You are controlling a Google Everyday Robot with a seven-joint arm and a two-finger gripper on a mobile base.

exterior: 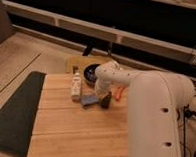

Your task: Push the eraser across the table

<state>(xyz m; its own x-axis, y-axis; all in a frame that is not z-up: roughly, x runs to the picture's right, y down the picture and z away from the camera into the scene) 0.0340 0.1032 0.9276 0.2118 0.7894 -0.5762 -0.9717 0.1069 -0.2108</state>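
The small, flat, blue-grey rectangular eraser (88,100) is lying on the light wooden butcher-block table (73,136). It is sitting in the far half of the top, roughly midway between the left and right edges. Just to its left, the upright white-and-tan bottle (76,86) is standing, its base close beside the eraser.

The robot's large white arm (152,116) is reaching in from the right edge and bending down over the far part of the table. Its white two-finger gripper (105,99) is hanging low at the eraser's right end, touching it or very nearly so; which of the two is not clear. The fingers are clenched together and are holding nothing, so they are acting as a blunt pusher. A thin orange object (119,92) is lying just right of the gripper. A dark grey mat (11,113) is lying beyond the table's left edge.

As a judgement, the push is only getting under way. The gripper is placed close to the eraser, but most of the table is lying bare ahead, so nearly all the travel is left. The nearby bottle is risking a knock if the eraser slides left.
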